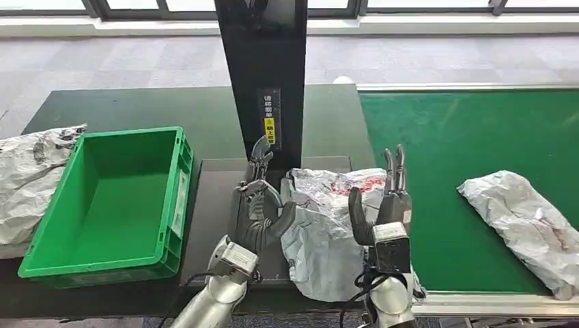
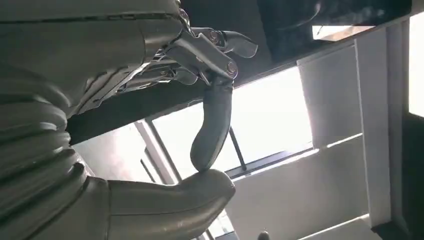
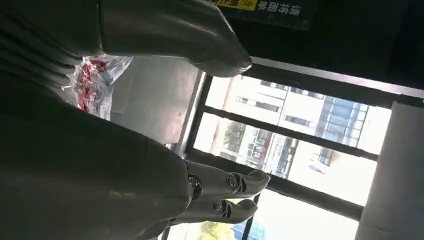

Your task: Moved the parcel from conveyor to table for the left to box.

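Both hands stand upright and empty: the left hand (image 1: 258,205) and right hand (image 1: 386,205) flank the crumpled parcel (image 1: 324,232) lying on the table (image 1: 212,198), right of the green box (image 1: 109,205).

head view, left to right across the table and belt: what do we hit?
Crumpled parcel at left edge → green crate → left hand → centre parcel → right hand → parcel on the green conveyor.
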